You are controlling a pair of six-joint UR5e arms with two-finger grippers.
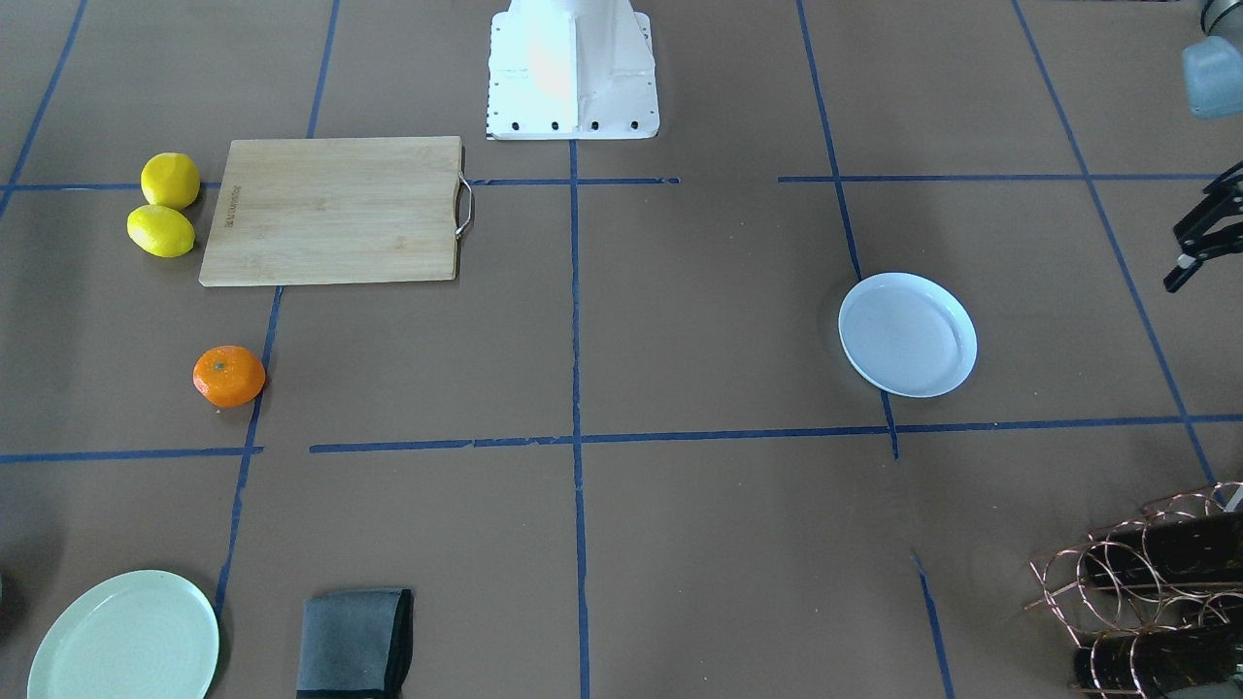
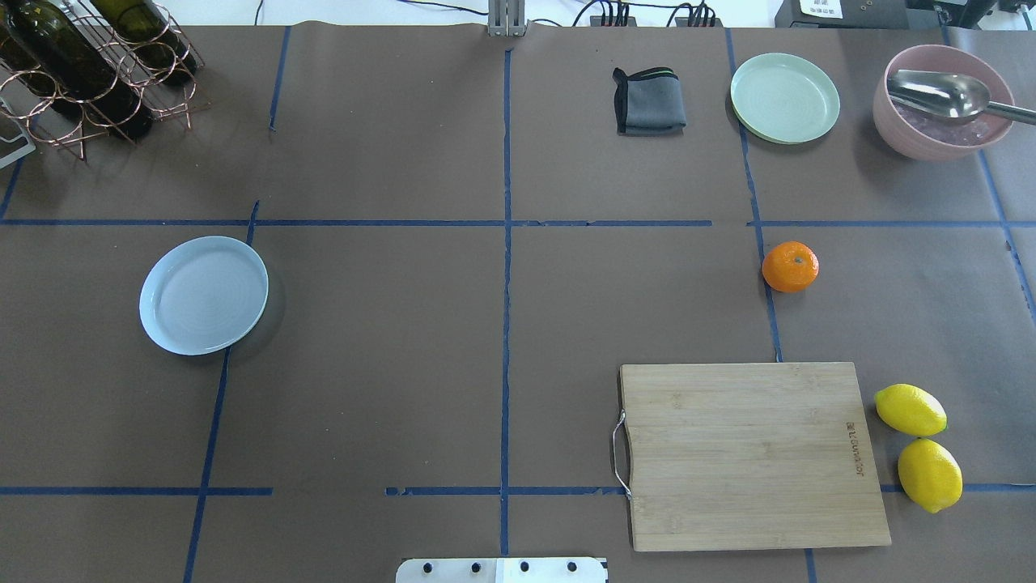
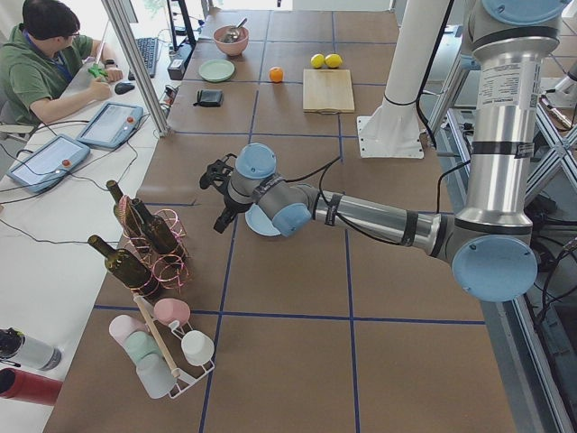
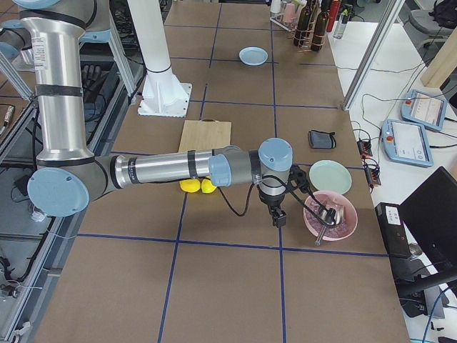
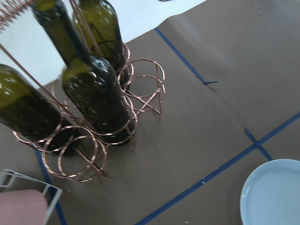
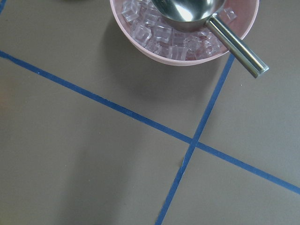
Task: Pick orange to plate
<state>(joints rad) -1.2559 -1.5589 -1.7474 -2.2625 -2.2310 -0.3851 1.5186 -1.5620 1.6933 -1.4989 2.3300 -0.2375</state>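
The left fingers (image 1: pixel 1204 235) hang above the bench (image 2: pixel 405 364), near the end where the copper wine rack (image 5: pixel 93 140) stands. They are spread apart, though the frame edge cuts off part of them in the front-facing view. The plate (image 2: pixel 204 295), pale bluish-white, lies flat on the bench just beside these fingers. The left wrist view catches its rim at the lower right, with the rack's green bottles (image 5: pixel 96 93) on the other side.

The orange (image 2: pixel 790 266) sits well apart from the left fingers, across the bench's middle line. It rests just beside a strip of blue tape with its stem dimple up, and touches nothing else. It is nearer the right fingers (image 4: pixel 275 216), which point down just beside a pink bowl (image 2: pixel 898 134). The bowl holds ice cubes and a metal scoop (image 2: pixel 943 93). Only the side view shows the right fingers, so I cannot tell whether they are apart or together.

On the robot's side of the orange lies a wooden cutting board (image 2: pixel 753 453). Two lemons (image 2: pixel 910 409) sit close together off the short edge opposite its handle. On the orange's other side, toward the operators' edge, are a pale green plate (image 2: pixel 785 97) and a folded grey cloth (image 2: pixel 649 101).
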